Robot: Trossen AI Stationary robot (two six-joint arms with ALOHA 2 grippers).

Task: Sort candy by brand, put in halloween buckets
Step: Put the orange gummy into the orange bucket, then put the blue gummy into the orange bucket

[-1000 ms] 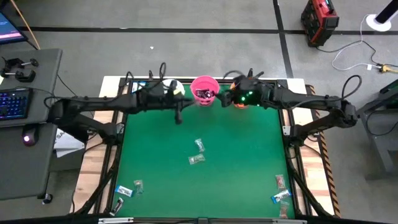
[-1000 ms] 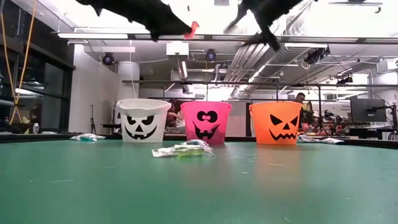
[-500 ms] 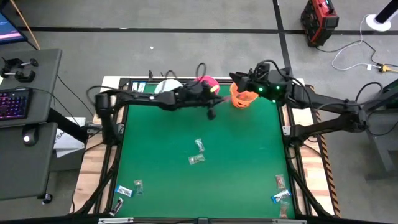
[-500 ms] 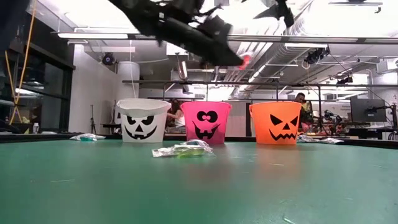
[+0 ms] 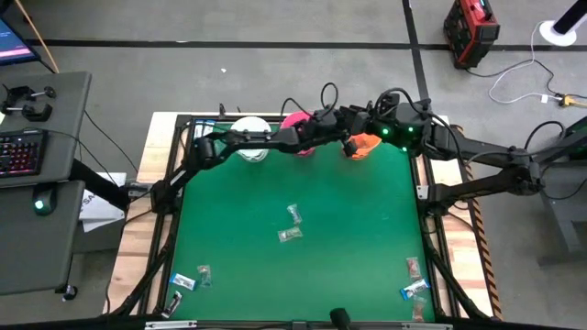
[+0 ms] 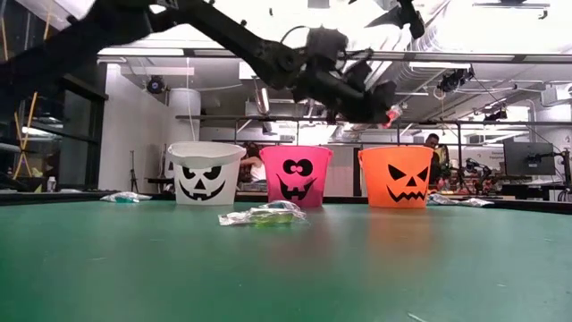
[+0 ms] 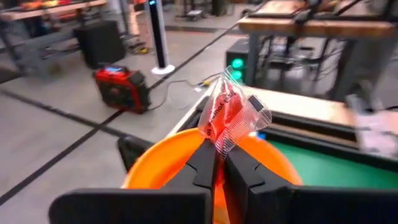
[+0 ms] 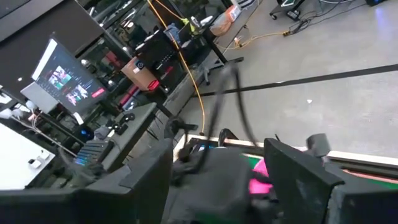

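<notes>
My left gripper reaches along the table's far edge and is shut on a red candy in a clear wrapper. It hangs just above the orange bucket, as the low view shows. The pink bucket and the white bucket stand in a row to its left. My right gripper is open with nothing between its fingers, raised behind the orange bucket at the far right. My left gripper pinches the candy's clear wrapper by its lower end between the two fingertips. The fingers reach out nearly level from the table's left. The candy sticks out beyond the fingertips, lifted clear over the orange bucket's mouth.
Loose candies lie on the green mat: two near the middle, a few at the near left corner and a few at the near right corner. A keyboard desk stands left of the table.
My left gripper has swept toward the table's right edge along the far side, from the left edge of the pink bucket to above the orange one, sinking a little, still shut on the red candy. My right gripper has drawn up and back from the orange bucket.
</notes>
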